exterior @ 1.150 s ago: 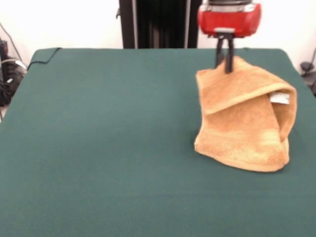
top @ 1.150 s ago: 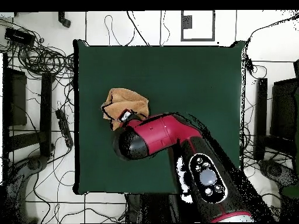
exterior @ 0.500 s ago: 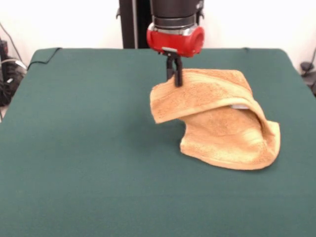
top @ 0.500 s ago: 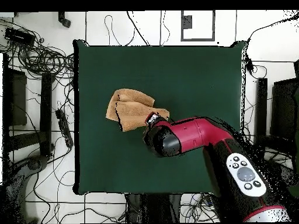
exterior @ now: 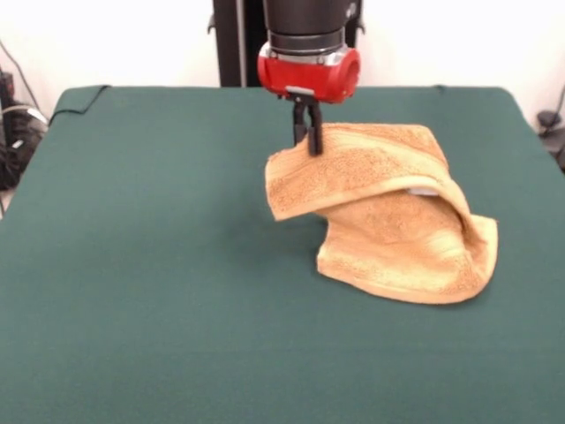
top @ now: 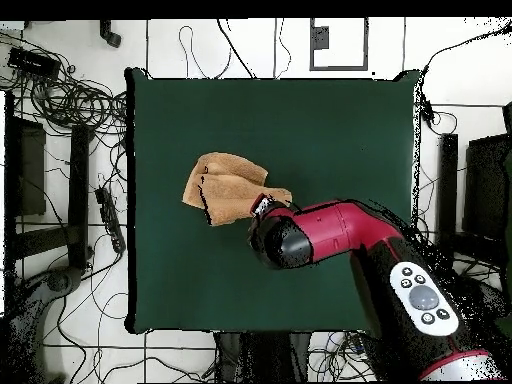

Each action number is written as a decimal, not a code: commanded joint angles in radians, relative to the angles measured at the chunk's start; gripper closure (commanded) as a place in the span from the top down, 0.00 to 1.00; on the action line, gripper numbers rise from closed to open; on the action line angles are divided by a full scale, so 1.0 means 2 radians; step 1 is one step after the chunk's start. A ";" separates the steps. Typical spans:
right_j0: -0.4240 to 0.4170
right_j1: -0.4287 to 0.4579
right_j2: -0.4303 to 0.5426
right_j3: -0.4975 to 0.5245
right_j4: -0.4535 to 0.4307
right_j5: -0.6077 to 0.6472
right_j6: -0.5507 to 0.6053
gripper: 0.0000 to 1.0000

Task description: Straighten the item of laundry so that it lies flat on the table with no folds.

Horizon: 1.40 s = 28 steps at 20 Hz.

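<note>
The orange-tan towel (exterior: 397, 221) is folded over itself on the right half of the dark green table (exterior: 159, 265). My gripper (exterior: 308, 141) is shut on the towel's upper left corner and holds that corner lifted above the cloth, while the rest rests crumpled on the table. A bit of white label (exterior: 424, 190) peeks from under the top fold. In the overhead view the towel (top: 225, 185) lies left of centre, with the gripper (top: 263, 205) at its right corner under the red arm.
Cables and dark equipment lie on the floor beyond the table's left edge (top: 95, 130). The red arm (top: 340, 235) crosses the table's lower right part in the overhead view. The black pedestal column (exterior: 238, 40) rises behind the table.
Over the second, the gripper carried the towel's corner leftward in the front view, stretching the fold open. In the last half second it barely shifted further.
</note>
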 commanded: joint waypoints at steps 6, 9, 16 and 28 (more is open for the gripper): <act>0.009 -0.019 0.055 0.018 -0.010 0.068 -0.151 0.00; 0.003 -0.017 0.056 0.013 -0.009 0.072 -0.161 0.00; -0.011 -0.020 0.061 0.017 -0.014 0.074 -0.174 0.00; -0.047 -0.021 0.083 0.009 -0.017 0.102 -0.208 0.00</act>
